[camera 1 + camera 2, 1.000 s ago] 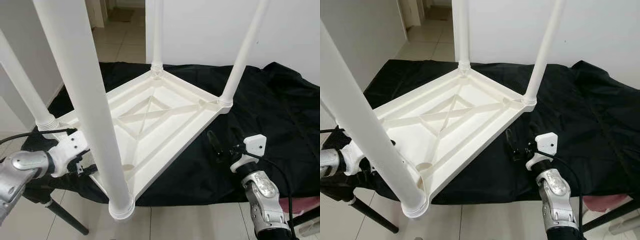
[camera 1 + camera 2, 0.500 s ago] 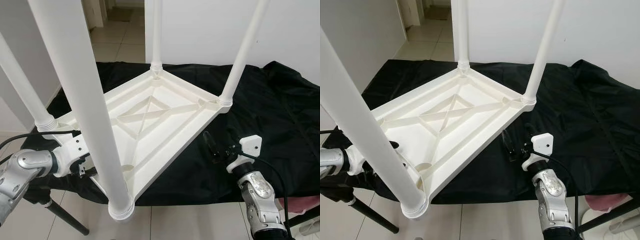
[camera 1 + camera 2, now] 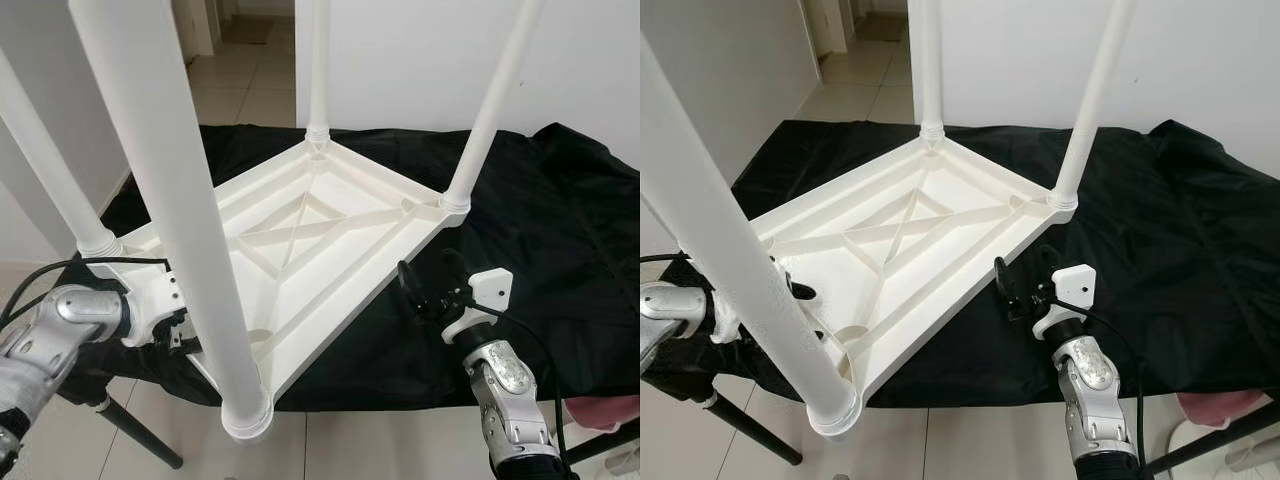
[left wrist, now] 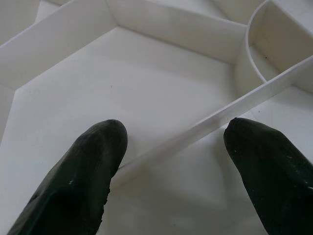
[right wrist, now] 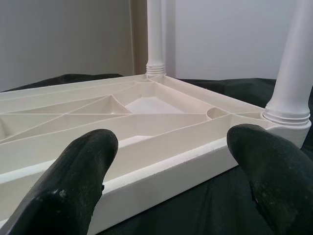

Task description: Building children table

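A white plastic children's table (image 3: 300,240) lies upside down on a surface draped in black cloth (image 3: 560,230), its ribbed underside facing up and four white legs standing from its corners. Nearest the camera, one leg (image 3: 180,200) rises from the front corner, which overhangs the tiled floor (image 3: 380,450).

Just left of that corner, the left tool (image 3: 172,322) reaches in at the table's near-left edge. In its wrist view the two black fingers (image 4: 83,181) are spread apart over the white underside, straddling a thin rib without gripping it.

On the other side, the right tool (image 3: 1025,285) sits over the black cloth just beside the table's near-right edge. Its fingers (image 5: 73,181) are also spread wide — aimed at the rim, holding nothing.

Farther back stand the left leg (image 3: 45,160), the right leg (image 3: 485,110) and the far leg (image 3: 318,70), all seated upright in their threaded sockets, with a white wall (image 3: 420,50) behind.

With all four legs apparently fitted, assembly looks nearly done. The step in hand seems to be taking hold of the table from both sides. Next, each tool would need to close on a firm edge — then the table could be lifted and turned onto its legs.
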`<state>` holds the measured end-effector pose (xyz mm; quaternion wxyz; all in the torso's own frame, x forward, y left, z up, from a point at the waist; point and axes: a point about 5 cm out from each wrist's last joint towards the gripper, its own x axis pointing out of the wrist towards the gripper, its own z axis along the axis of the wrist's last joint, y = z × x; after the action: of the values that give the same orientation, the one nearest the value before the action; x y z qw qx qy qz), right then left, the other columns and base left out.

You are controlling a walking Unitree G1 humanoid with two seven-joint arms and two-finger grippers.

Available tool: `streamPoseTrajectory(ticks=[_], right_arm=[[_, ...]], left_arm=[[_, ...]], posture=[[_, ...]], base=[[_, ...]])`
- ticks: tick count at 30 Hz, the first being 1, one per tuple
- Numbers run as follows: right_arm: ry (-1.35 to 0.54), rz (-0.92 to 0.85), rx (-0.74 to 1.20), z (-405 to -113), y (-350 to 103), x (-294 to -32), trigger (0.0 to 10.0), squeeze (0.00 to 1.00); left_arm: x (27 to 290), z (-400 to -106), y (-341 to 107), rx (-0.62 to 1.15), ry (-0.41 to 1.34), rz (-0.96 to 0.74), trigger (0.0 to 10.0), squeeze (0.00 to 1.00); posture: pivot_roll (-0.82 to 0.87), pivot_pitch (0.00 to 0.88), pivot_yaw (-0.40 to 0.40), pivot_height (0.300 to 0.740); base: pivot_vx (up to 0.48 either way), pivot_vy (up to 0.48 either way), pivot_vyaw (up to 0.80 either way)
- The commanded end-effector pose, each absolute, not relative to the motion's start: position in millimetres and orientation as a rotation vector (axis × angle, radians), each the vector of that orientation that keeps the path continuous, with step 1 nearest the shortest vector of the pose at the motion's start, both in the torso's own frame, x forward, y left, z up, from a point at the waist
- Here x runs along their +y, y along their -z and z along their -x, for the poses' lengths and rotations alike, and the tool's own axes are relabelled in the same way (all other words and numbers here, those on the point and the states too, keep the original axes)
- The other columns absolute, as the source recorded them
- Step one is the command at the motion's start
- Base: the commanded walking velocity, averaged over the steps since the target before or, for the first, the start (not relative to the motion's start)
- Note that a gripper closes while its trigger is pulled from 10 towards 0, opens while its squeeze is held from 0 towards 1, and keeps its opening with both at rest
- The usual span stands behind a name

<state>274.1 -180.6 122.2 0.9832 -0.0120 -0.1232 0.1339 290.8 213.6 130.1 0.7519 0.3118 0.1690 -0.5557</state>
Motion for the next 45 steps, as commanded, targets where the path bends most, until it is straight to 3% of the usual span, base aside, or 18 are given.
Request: streamPoseTrajectory(ticks=[1, 18, 19, 20, 33, 40, 41, 42, 45], right_arm=[[-0.283, 0.037, -0.247, -274.0, -124.3, -178.9, 10.0, 0.00], [-0.285, 0.044, -0.239, -269.8, -122.0, -175.0, 10.0, 0.00], [-0.284, 0.043, -0.237, -269.3, -121.6, -175.2, 10.0, 0.00], [-0.283, 0.044, -0.235, -268.9, -121.2, -175.6, 10.0, 0.00], [-0.283, 0.051, -0.231, -270.8, -121.6, -177.0, 10.0, 0.00], [-0.286, 0.045, -0.235, -273.6, -121.8, -173.7, 10.0, 0.00], [-0.285, 0.042, -0.235, -274.8, -121.9, -173.0, 10.0, 0.00], [-0.286, 0.039, -0.237, -275.6, -122.3, -171.9, 10.0, 0.00], [-0.287, 0.037, -0.238, -276.2, -122.7, -170.6, 10.0, 0.00]], left_arm=[[210.4, -285.7, -116.8, 0.452, 1.312, -0.690, 10.0, 0.00], [198.7, -309.8, -102.7, 0.508, 1.291, -0.818, 10.0, 0.00], [198.5, -310.8, -103.2, 0.507, 1.295, -0.815, 7.9, 0.00], [198.7, -311.7, -104.0, 0.507, 1.297, -0.809, 0.4, 0.00], [193.6, -318.2, -117.6, 0.430, 1.307, -0.680, 0.0, 0.00], [167.9, -316.0, -124.4, 0.282, 1.328, -0.607, 0.0, 0.00], [160.7, -314.8, -125.9, 0.251, 1.343, -0.593, 4.5, 0.00], [152.3, -312.0, -128.2, 0.213, 1.360, -0.573, 2.7, 0.00], [144.4, -308.4, -130.8, 0.179, 1.380, -0.546, 2.7, 0.00]], posture=[[0.00, 0.053, 0.024, 0.740], [-0.01, 0.077, 0.047, 0.740], [-0.01, 0.079, 0.047, 0.740], [-0.01, 0.080, 0.048, 0.740], [-0.01, 0.077, 0.041, 0.740], [0.00, 0.071, 0.034, 0.740], [0.00, 0.069, 0.032, 0.740], [0.00, 0.069, 0.032, 0.740], [0.00, 0.069, 0.032, 0.740]], base=[[0.000, 0.000, 0.00], [0.000, 0.000, 0.00], [0.000, 0.000, 0.00], [0.000, 0.000, 0.00], [0.000, 0.000, 0.00], [0.000, 0.000, 0.00], [0.000, 0.000, 0.00], [0.000, 0.000, 0.00], [0.000, 0.000, 0.00]])
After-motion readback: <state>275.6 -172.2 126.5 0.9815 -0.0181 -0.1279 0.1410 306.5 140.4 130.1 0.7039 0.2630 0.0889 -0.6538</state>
